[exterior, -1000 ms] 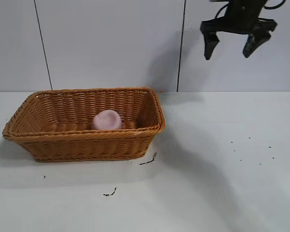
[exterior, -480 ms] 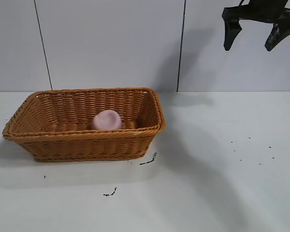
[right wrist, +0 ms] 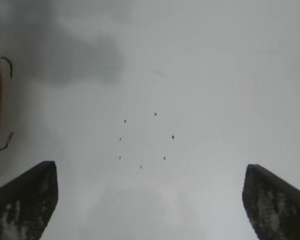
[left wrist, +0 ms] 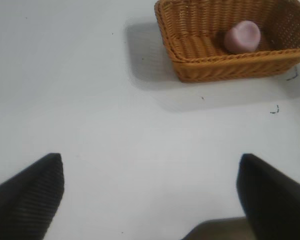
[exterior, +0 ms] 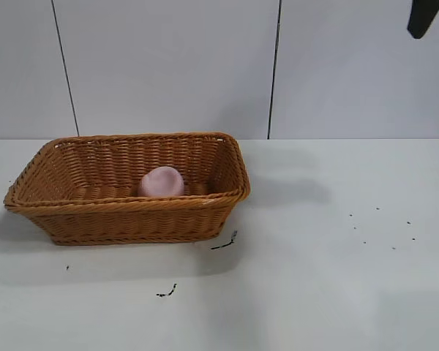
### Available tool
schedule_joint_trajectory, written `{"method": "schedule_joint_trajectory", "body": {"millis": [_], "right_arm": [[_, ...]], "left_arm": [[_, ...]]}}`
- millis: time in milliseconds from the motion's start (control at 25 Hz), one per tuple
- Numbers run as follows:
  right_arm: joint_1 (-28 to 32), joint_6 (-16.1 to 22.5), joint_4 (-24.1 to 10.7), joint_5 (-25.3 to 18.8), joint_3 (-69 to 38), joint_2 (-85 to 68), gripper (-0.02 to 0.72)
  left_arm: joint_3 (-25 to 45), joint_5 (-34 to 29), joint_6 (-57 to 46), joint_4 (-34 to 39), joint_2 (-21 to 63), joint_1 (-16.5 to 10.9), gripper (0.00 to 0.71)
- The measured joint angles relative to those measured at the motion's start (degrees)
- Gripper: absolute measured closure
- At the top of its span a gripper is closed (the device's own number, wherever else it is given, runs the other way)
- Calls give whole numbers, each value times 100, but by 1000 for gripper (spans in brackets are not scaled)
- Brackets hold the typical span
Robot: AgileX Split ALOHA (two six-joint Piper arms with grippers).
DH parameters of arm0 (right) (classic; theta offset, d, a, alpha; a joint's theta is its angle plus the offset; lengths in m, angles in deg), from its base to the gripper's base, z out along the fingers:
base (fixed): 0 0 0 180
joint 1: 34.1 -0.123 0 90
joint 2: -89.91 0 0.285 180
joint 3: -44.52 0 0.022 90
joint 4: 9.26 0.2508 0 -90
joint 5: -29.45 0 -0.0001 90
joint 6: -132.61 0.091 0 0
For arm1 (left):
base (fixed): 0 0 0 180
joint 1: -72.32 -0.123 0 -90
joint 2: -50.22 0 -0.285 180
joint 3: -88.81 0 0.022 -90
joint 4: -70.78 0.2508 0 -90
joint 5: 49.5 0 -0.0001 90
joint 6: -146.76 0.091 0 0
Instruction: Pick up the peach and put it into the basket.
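White table (exterior: 336, 292) — right claw (right wrist: 150, 200) high, splayed

So the basket (exterior: 128, 186) sits on the table (exterior: 336, 278) toward the left side, and the peach (exterior: 161, 181) is inside it, resting on the bottom right of center, close to the front wall. A couple of small scraps (exterior: 224, 242) lie on the table just in front of the basket's right corner. A scatter of specks (exterior: 380, 227) sits well off to the right.
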Motion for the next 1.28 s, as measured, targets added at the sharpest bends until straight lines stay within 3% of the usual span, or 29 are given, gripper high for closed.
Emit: {"method": "schedule_joint_trajectory", "body": {"millis": [120,400,800,1280], "right_arm": [[0,0,0,85,-1018,-1199,14],[0,0,-23,1310,-3119,-4090,14],[0,127,-6,1176,-3588,-6231,14],[0,127,0,1171,-3588,-6485,14]], "left_arm": [[0,0,0,0,0,0,18],[0,0,0,0,0,0,18],[0,0,0,0,0,0,18],[0,0,0,0,0,0,18]]}}
